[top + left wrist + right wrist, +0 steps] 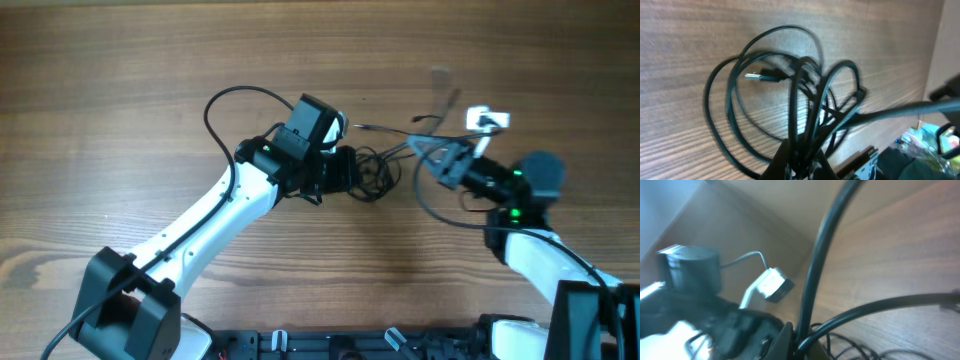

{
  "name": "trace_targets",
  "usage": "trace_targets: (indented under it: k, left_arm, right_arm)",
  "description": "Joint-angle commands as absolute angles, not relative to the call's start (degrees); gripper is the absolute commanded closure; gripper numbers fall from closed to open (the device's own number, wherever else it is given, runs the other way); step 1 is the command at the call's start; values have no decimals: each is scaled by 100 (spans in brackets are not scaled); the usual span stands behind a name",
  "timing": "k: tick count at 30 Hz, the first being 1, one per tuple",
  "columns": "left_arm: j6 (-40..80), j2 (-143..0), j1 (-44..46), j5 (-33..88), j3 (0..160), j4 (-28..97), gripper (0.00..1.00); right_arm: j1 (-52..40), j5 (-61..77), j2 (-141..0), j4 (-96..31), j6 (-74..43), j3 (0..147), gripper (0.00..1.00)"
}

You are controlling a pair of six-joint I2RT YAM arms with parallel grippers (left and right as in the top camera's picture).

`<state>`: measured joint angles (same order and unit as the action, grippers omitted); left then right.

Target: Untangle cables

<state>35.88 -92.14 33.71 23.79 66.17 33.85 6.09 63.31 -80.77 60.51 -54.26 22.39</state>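
The cables [375, 172] are a tangle of thin black loops held up above the wooden table between my two grippers. My left gripper [345, 170] is shut on the left side of the tangle. In the left wrist view its fingers [802, 165] pinch several strands, with loops [765, 90] fanning out above and a silvery plug end [752, 76] showing against the wood. My right gripper [440, 160] is shut on strands at the right side. In the right wrist view its jaws [800, 340] clamp two black strands [820, 275] that run up and to the right.
A thin strand [385, 130] runs across the table behind the tangle, and a loop [440, 205] hangs toward the front by the right arm. A small white piece [488, 119] sits behind the right gripper. The left arm's own thicker cable [225, 100] arcs at its back.
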Motion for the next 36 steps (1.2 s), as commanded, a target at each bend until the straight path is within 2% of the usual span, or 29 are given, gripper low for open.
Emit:
trace_targets:
  k: [1,7,9,12,14,15,18,20,21,22,23,26,30,32,33,36]
  left_arm:
    - [3625,-9354,2823,958,6381,3719,96]
    - [3625,-9332,2099,1050,6383,3618,94]
    - [3625,-9317,1870,1627,6383,3430,89]
    - [3625,-9317,1693,2456,6383,2950,63]
    - [3629,-9317,1693,2488,6383,2816,27]
    - [3632,-9317,1706,2488,6383,2803,16]
    - [3629,-9317,1780,2486,6383,2803,13]
    - [3642,-9317,1855,2484,6383,2799,13]
    - [3649,-9317,1894,2482,6383,2777,13]
    - [3649,-9319,1942,2480,6383,2742,13]
    - [3649,-9321,2012,2449,6383,2672,13]
    - [3649,-9356,2215,2377,6381,2359,18]
    - [3645,-9432,2506,1837,6383,1959,21]
    - [3625,-9494,2622,1406,6381,1890,18]
    - [3623,-9564,2700,1212,6381,1804,13]
    - [3096,-9830,2884,1142,6381,1448,11]
  right_arm:
    - [1634,6670,-7911,6626,-6213,2401,96]
    - [2405,6724,-7918,6591,-6313,2401,96]
    - [2412,6735,-7918,6475,-6298,2401,95]
    - [2381,6799,-7918,6031,-6095,2401,96]
    - [2381,6803,-7918,5524,-5815,2401,95]
    - [2381,6803,-7918,5264,-5697,2401,94]
    - [2379,6775,-7918,4375,-5131,2401,91]
    - [2379,6740,-7918,3778,-4818,2401,75]
    - [2362,6740,-7918,3557,-4729,2399,63]
    - [2324,6742,-7918,3350,-4580,2399,28]
    - [2263,6718,-7918,3168,-4379,2399,0]
    - [2058,6167,-7918,2502,-4034,2399,0]
    - [1844,4783,-7918,1164,-4274,2399,0]
    - [1785,4285,-7918,462,-4456,2399,0]
    - [1772,4125,-7915,93,-4451,2399,0]
    - [1772,3870,-7915,-602,-4274,2399,0]
